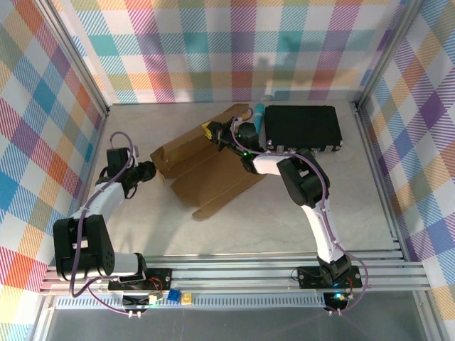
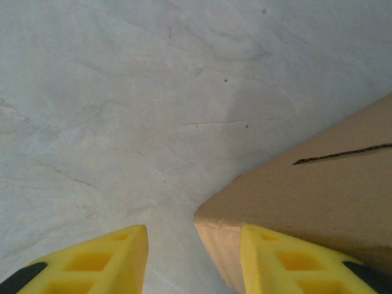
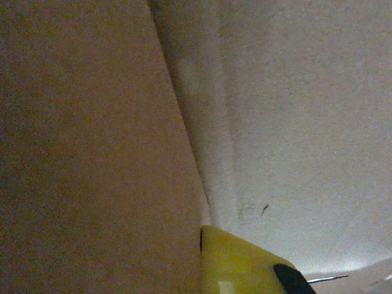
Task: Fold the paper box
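- The box (image 1: 206, 174) lay mostly flat on the table (image 1: 298, 220), just left of the case (image 1: 302, 126).
- I judged it light, stiff corrugated board that would bend cleanly only along its creases. It seemed best taken by a flap edge or a corner.
- My right arm reached over the box toward the case's left end. Its gripper (image 1: 210, 132) was pressed together at the box's edge there, and I couldn't tell whether it pinched cardboard.
- My left arm stretched low, well left of the case. Its gripper (image 1: 152, 170) stood spread, with the box's far-left corner between the fingers, unpinched.

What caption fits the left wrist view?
Left gripper, jaws apart, at a corner of the paper box on the table.
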`<action>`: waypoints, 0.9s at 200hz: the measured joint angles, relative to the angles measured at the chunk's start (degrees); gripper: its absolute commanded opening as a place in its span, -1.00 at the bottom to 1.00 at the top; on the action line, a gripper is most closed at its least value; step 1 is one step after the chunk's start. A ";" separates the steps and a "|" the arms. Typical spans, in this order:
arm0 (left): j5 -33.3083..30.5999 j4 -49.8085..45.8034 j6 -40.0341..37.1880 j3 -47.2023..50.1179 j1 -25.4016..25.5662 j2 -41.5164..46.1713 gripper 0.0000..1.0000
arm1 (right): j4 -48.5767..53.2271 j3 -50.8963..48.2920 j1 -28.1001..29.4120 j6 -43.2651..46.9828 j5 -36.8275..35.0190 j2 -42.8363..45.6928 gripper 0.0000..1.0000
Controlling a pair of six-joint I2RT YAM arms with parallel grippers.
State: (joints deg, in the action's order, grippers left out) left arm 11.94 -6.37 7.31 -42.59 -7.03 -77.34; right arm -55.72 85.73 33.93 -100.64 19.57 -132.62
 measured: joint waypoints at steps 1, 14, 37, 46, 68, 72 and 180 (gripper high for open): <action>0.02 0.04 0.00 0.00 0.07 0.00 -0.11 | 0.04 0.02 -0.02 0.00 0.00 0.00 -1.00; 0.24 0.57 -0.85 0.00 1.27 -0.11 -0.10 | 0.11 0.22 -0.31 -0.02 -0.02 -0.07 -1.00; 0.72 0.63 -1.88 0.02 3.28 -0.20 -0.08 | 0.22 0.33 -0.74 -0.02 -0.20 -0.11 -1.00; 0.98 0.81 -2.32 0.02 3.91 -0.20 -0.07 | 0.31 0.33 -0.76 -0.02 -0.24 -0.11 -1.00; 1.55 1.03 -2.60 0.02 5.07 -0.17 -0.04 | 0.31 0.33 -0.76 0.00 -0.33 -0.11 -1.00; 1.62 1.16 -2.67 0.02 5.16 -0.20 -0.03 | 0.31 0.33 -0.76 0.00 -0.33 -0.11 -1.00; 3.50 3.82 -2.75 0.79 9.66 -0.07 0.16 | 0.44 0.39 -0.55 0.00 0.50 -0.42 -1.00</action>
State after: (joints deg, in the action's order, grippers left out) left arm 15.44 -2.55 4.56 -41.80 2.63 -77.41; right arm -55.29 86.13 33.39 -100.64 20.08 -133.03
